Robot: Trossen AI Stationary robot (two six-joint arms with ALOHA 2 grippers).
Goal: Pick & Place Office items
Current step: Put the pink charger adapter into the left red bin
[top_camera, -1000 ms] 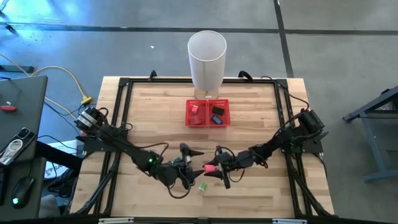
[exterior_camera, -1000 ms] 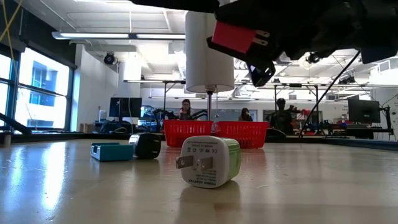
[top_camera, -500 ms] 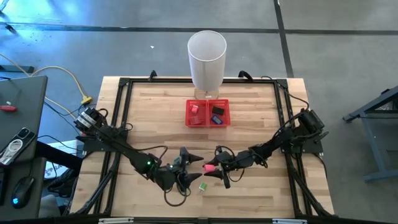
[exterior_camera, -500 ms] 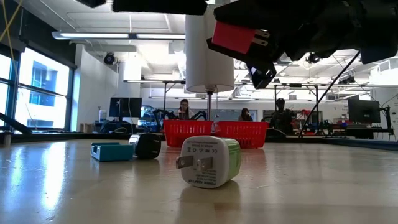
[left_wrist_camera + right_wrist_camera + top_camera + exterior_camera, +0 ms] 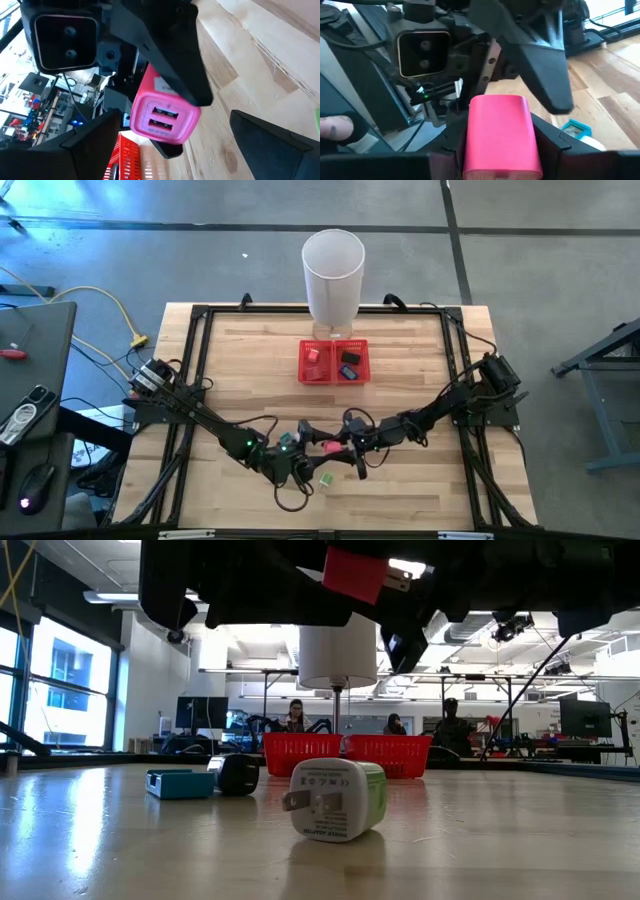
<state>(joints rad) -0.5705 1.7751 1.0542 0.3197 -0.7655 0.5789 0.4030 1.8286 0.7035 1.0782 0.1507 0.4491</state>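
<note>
A pink charger block [image 5: 328, 447] with two USB ports [image 5: 162, 117] hangs above the table's near middle, in my right gripper [image 5: 337, 446], which is shut on it. My left gripper [image 5: 310, 450] faces it from the table's left. It is open, with its fingers [image 5: 95, 145] standing to either side of the block without touching. A green-white plug block [image 5: 335, 800] lies on its side on the wood [image 5: 325, 478], just nearer. A teal piece [image 5: 180, 783] and a dark piece [image 5: 238, 774] rest on the table behind it. My right gripper pinches the pink charger by its two opposite side faces [image 5: 475, 145] between its two fingers [image 5: 552, 145]. The fingers come roughly level from the table's right. The block is lifted clear of the table [image 5: 355, 572], its USB end toward my left gripper and its prongs [image 5: 400, 578] toward my right one.
A red mesh two-compartment tray [image 5: 303, 365] sits at the table's far middle and holds a few small pieces. A tall white cylinder bin [image 5: 333, 275] stands just behind it. Black frame rails run along the table's edges. People sit in the room beyond.
My left gripper has moved toward the table's right, closing in on the pink charger until its open fingers flank it. My right gripper has carried the charger a little up and toward the left. The pieces on the table have stayed put.
</note>
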